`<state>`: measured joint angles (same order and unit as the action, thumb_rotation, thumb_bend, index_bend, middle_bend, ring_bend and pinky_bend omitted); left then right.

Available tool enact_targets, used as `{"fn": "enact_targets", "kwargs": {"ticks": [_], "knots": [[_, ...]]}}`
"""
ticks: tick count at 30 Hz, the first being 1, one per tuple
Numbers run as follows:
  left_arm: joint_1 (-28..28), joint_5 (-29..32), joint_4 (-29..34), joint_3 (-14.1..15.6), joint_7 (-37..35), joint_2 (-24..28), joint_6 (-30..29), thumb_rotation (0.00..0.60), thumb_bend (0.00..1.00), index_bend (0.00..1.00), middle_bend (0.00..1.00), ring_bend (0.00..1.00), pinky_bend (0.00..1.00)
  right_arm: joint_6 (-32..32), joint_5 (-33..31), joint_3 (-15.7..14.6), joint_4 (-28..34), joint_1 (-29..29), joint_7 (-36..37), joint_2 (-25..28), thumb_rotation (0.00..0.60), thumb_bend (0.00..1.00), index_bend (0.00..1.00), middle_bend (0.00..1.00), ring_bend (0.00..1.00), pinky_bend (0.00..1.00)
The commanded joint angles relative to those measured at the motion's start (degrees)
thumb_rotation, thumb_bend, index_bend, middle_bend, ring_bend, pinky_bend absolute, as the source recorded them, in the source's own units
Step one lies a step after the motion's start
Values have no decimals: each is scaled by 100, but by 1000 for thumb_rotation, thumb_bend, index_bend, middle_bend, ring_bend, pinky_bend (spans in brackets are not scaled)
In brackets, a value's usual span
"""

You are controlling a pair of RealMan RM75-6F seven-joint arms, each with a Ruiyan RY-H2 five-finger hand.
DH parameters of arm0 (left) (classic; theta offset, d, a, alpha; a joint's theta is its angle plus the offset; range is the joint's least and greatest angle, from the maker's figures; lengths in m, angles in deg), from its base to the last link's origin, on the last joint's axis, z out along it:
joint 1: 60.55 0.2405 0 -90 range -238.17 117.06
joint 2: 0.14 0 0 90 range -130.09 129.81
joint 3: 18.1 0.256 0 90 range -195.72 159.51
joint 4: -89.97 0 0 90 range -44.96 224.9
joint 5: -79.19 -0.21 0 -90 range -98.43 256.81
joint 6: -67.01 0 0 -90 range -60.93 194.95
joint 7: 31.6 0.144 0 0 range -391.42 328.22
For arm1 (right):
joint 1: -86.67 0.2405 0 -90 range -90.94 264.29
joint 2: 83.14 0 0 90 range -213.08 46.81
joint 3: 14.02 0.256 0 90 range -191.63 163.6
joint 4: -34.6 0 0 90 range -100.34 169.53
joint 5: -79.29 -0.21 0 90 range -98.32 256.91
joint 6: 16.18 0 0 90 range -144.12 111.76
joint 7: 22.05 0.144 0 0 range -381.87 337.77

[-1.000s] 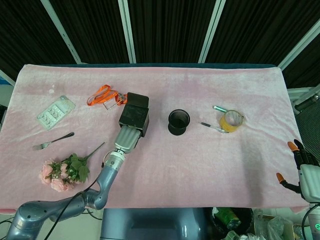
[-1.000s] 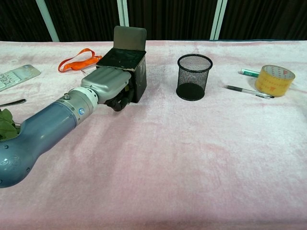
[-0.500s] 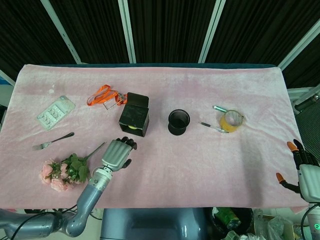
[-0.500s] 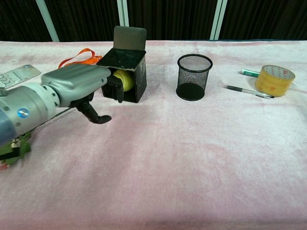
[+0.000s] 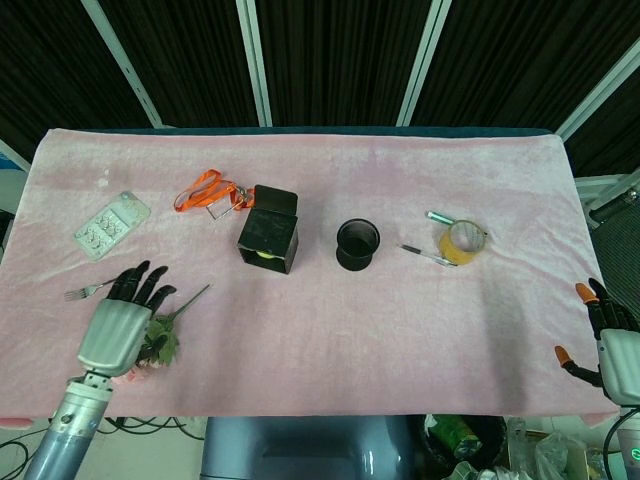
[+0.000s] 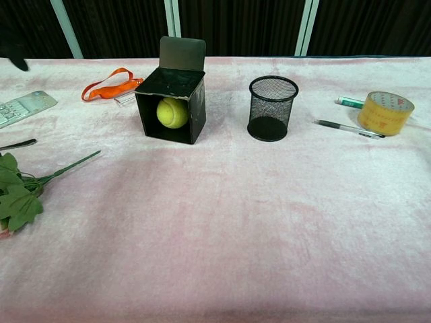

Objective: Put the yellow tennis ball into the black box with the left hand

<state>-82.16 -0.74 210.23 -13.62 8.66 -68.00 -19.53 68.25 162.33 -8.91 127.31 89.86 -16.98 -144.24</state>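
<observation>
Bench: covered in a pink cloth (image 5: 330, 330), edge to edge; cloth lightly rumpled.
Room: dark panels with pale diagonal struts behind the far edge.
Left hand (image 5: 118, 320): at the near left of the bench, palm down, over the flowers (image 5: 140, 345). Fingers (image 5: 145, 283) spread apart and stretched forward; they hold nothing. Fingertips lie near the fork (image 5: 92, 290); they are well above it, not touching it. Only a dark tip shows at the top left corner of the chest view.
Right hand (image 5: 605, 340): at the near right edge, off the cloth, orange-tipped fingers (image 5: 592, 292) splayed apart, nothing in them.
Ball (image 6: 172, 112): yellow, inside the box (image 6: 192, 108), resting on its floor; seen through the open side facing the robot.
Box: black, lies on its side left of centre, flap (image 6: 182, 53) standing up behind it. Well apart from the left hand.
Lanyard (image 6: 109, 84): orange, just left of the box at the rear, badge clip beside the box's corner.
Blister pack (image 5: 111, 224): far left.
Mesh cup (image 6: 273, 108): black, upright, right of the box, apart from it.
Pen (image 6: 348, 128): between the cup and the tape.
Tape (image 6: 385, 112): yellowish roll, right side; a green marker (image 6: 350, 101) lies just behind it.
Flower stem (image 6: 67, 167): points towards the box, stops well short.
</observation>
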Motion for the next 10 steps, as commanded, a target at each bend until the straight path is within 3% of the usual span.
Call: {"fn": "enact_targets", "kwargs": {"ticks": [1,6,10], "knots": [[429,-417,-114,297,-732,427,-420,600,171,254,102,0,101,10,14,-4,-1,-3,-2,4,600,195,36,13,141,152],[694,-591,-594,358,-1489,625,-702,600,171,201,61,0,44,23,41,-15,2,-9,6,14,600,195,36,13,139,152],[807,-390,-1141,400,-2415,788,-539,600,171,174,35,0,24,27,65,-23,0,-9,5,24,600,195,36,12,139,152]]}}
